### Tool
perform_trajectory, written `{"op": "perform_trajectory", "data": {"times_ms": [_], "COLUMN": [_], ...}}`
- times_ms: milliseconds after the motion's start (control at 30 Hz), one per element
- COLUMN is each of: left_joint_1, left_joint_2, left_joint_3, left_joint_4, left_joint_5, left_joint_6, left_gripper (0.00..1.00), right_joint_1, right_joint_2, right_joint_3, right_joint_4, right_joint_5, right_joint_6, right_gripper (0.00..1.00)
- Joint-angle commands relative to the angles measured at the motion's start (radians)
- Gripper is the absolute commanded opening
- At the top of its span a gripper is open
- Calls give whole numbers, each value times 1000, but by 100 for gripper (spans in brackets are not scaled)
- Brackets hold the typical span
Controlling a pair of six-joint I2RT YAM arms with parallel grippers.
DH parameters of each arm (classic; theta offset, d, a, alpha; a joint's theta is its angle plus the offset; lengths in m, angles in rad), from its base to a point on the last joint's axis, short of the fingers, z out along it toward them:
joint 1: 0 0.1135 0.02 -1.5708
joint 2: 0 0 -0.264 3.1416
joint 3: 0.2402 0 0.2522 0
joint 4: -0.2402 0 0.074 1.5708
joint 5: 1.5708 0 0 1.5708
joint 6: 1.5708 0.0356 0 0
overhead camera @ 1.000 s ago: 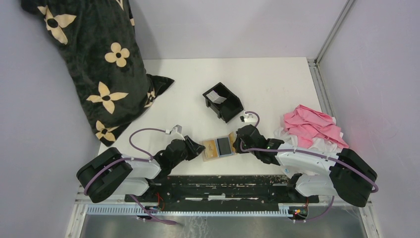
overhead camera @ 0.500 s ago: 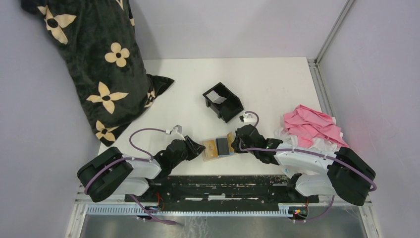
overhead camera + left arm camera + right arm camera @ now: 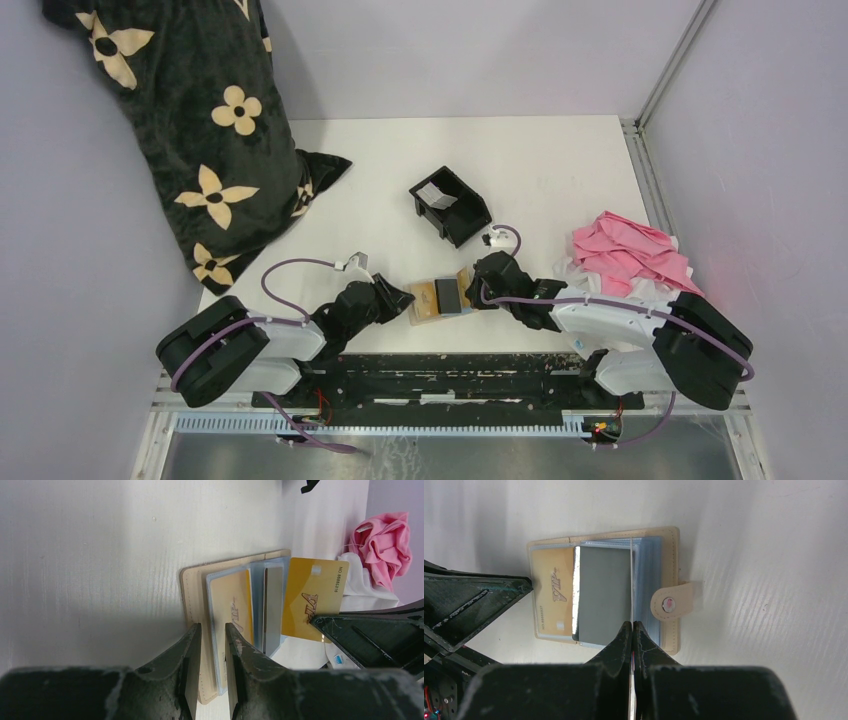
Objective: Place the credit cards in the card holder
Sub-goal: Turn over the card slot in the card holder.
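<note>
The tan card holder (image 3: 428,300) lies open on the white table between both arms, snap tab (image 3: 669,604) to its right. My left gripper (image 3: 212,627) is part open at its left edge, cover (image 3: 192,595) and clear sleeve not gripped. That sleeve holds a golden credit card (image 3: 551,590). Beside it a grey page or card (image 3: 604,595) stands partly raised. My right gripper (image 3: 632,624) is shut on a second golden credit card (image 3: 312,595), held on edge over the sleeves (image 3: 631,580). A pale card (image 3: 435,193) lies in the black tray.
The black two-compartment tray (image 3: 462,215) sits behind the card holder. A pink cloth on white fabric (image 3: 635,255) lies at the right. A black flower-patterned pillow (image 3: 200,130) leans at the back left. The table's front edge is just below the card holder.
My right gripper has moved a little left with its golden card. The grey page in the card holder now looks narrower. The left gripper has not moved.
</note>
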Motion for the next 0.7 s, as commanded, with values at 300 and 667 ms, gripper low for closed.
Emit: {"op": "perform_trajectory", "data": {"times_ms": [300,667], "left_joint_1": [-9,-10], "left_joint_2": [9,14], "left_joint_3": [4,7], "left_joint_4": [-5,-17], "left_joint_5": [-13,-14], "left_joint_6": [-21,-22], "left_gripper": [31,31], "right_joint_1": [2,-5], "right_joint_2": [21,-2], "right_joint_3": [-25,-65], "right_joint_4": [56,113], "right_joint_5": [15,-5], "right_joint_6": [43,78], "right_gripper": [1,1]}}
